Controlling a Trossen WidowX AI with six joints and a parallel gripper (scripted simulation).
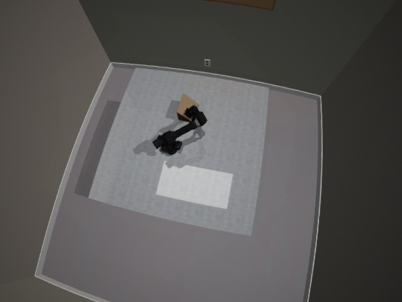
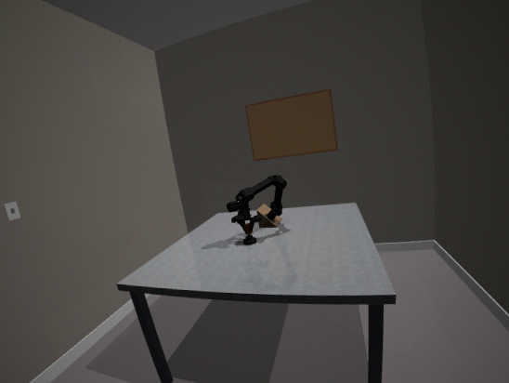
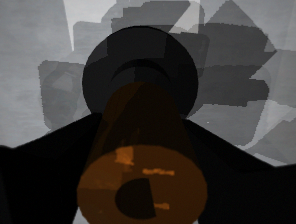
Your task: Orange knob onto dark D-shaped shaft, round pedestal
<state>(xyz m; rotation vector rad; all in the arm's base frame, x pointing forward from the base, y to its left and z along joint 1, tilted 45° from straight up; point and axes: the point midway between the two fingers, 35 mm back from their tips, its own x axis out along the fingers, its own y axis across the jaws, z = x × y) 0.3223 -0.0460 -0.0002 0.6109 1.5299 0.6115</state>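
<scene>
Overhead, in the view from the top, a pale grey table [image 1: 220, 146] [image 2: 297, 260] is seen, with a bright white rectangle [image 1: 196, 186] cast or laid on its surface. On it the black arm [image 1: 183, 130] [image 2: 260, 187] is mounted by a wooden, slanted block [image 1: 186, 102] [image 2: 264, 209], which is partly covered by the arm's lower joints in the top view. The round pedestal [image 2: 249, 241] [image 3: 140, 50] is placed on the table, beneath the gripper [image 2: 248, 228] [image 3: 141, 124]. Between the gripper's fingers the orange knob [image 2: 248, 228] [image 3: 142, 162] is grasped, with one dark finger pressed to either side. The knob is held above the pedestal's base, and in the wrist view part of the pedestal is hidden by it. In the knob's near end a D-shaped hole [image 3: 137, 198] is shown, its flat side turned to the right of the picture. Whether the shaft is entered cannot be told.
</scene>
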